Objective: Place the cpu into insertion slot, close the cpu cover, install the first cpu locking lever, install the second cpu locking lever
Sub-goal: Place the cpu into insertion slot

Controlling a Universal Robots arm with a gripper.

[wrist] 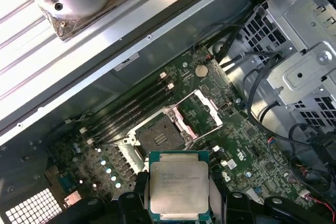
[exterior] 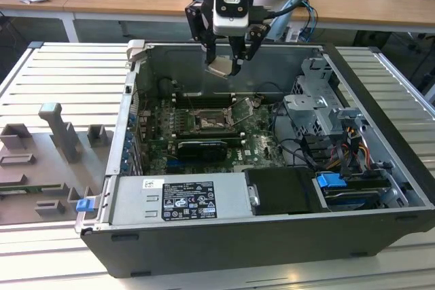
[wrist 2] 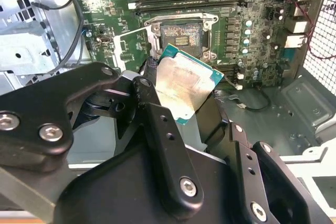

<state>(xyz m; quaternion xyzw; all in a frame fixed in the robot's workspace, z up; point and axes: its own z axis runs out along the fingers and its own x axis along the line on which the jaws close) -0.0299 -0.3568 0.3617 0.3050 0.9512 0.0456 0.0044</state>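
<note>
The gripper (exterior: 224, 59) hangs above the open computer case (exterior: 204, 249), near its back wall, with the jaws narrowed onto the cpu (wrist: 178, 184), pinching it by two opposite edges. The metal lid faces the first wrist view. The chip is carried in the air, tilted in the exterior view, well above the board and clear of everything. It's judged light, thin and rigid. The smooth lid and thin green rim probably give little to grip, so an edge pinch looks right and a firmer squeeze is unlikely to help. The underside contacts likely bruise easily and should not be touched. The insertion slot (wrist: 159, 132) lies open below on the green board, its dark centre exposed. The cpu cover (wrist: 210, 107) is swung up and back on its hinge just beside it, so the way in from above looks clear. Room is tight on the other sides. The memory slots (wrist: 131, 108) run close along one side of the socket, and cables (exterior: 289, 144) and the metal drive cage (exterior: 319, 100) sit toward the exterior view's right. The socket frame's raised edges probably leave little slack, so the chip would have to go down flat and square, and a corner catching the frame is the main risk. The case stands on a slatted bench (exterior: 61, 79).
</note>
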